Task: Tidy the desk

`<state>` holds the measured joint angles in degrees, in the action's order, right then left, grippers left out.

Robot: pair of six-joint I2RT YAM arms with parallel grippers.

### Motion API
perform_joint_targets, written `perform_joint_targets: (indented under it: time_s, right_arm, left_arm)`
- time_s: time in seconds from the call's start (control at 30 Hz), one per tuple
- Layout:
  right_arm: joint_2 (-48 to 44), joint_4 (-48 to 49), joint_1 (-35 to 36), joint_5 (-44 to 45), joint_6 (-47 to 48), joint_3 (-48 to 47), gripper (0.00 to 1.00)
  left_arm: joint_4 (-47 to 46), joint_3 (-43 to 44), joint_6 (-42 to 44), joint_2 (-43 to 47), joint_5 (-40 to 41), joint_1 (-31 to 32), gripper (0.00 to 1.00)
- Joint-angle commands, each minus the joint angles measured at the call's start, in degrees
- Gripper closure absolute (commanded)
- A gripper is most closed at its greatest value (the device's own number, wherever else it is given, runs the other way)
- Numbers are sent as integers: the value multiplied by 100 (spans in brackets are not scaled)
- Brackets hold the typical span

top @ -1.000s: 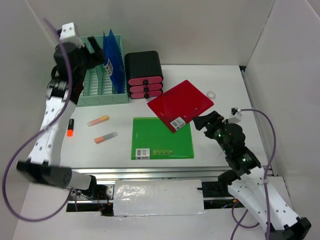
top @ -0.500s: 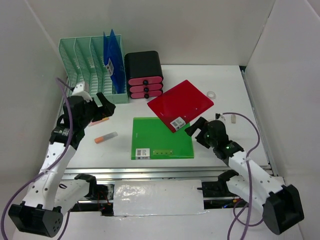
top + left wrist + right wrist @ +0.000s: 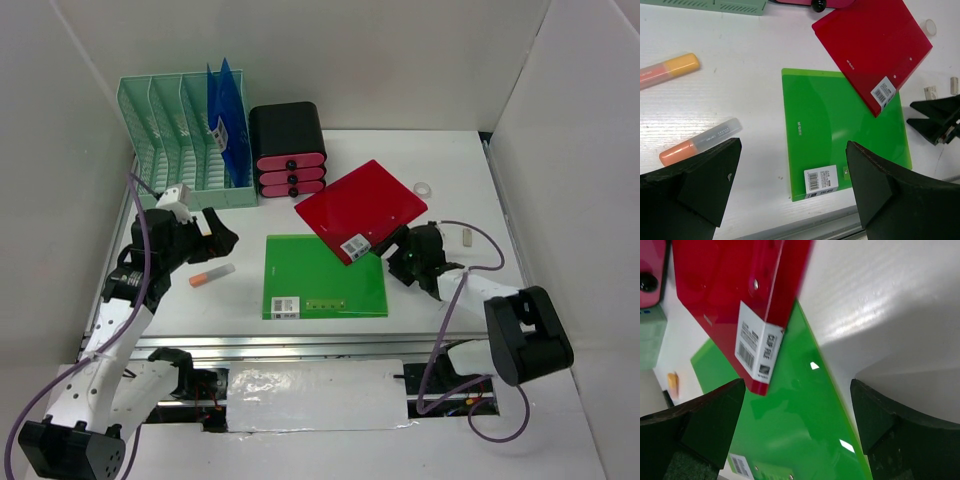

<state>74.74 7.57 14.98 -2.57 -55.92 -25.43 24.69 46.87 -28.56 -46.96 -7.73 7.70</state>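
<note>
On the white desk (image 3: 450, 170) a green folder (image 3: 325, 277) lies flat, and a red folder (image 3: 362, 208) overlaps its upper right corner. My right gripper (image 3: 402, 257) is low at the green folder's right edge, just beside the red folder's labelled corner. In the right wrist view that gripper (image 3: 797, 425) is open, with the green folder (image 3: 790, 440) under the gap and nothing held. My left gripper (image 3: 220, 237) hovers open above the left side. Below it are an orange marker (image 3: 700, 141) and a yellow-orange highlighter (image 3: 667, 70). The left wrist view shows this gripper (image 3: 792, 195) with nothing in it.
A mint-green file rack (image 3: 165, 130) with blue folders (image 3: 228, 125) stands at the back left. Next to it is a black drawer box (image 3: 288, 148) with pink fronts. A small tape ring (image 3: 423, 188) and an eraser (image 3: 466, 237) lie at the right. The metal rail (image 3: 300, 345) runs along the front.
My left arm has swung down from the file rack to above the markers. My right gripper has dropped and moved left to the green folder's right edge.
</note>
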Motion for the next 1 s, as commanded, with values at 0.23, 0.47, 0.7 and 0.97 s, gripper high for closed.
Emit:
perform_joint_targets:
  time_s: [0.23,0.47,0.7,0.97]
  right_arm:
    - [1490,517,-487,-894,-7,-963,17]
    - [2071,368,-646,-1044,-209,-1236,31]
    - [2159,245,-663,-956,-218,-1367,47]
    - [2291,-37,-672,-895,-130,-1641,60]
  left_arm:
    - [-210,-12,219,73,-308,21,1]
    - [-219,15,236,38,-308,21,1]
    - [-228,33,245,29,-344,29,0]
    - [-245,24,254,64,-387,21,1]
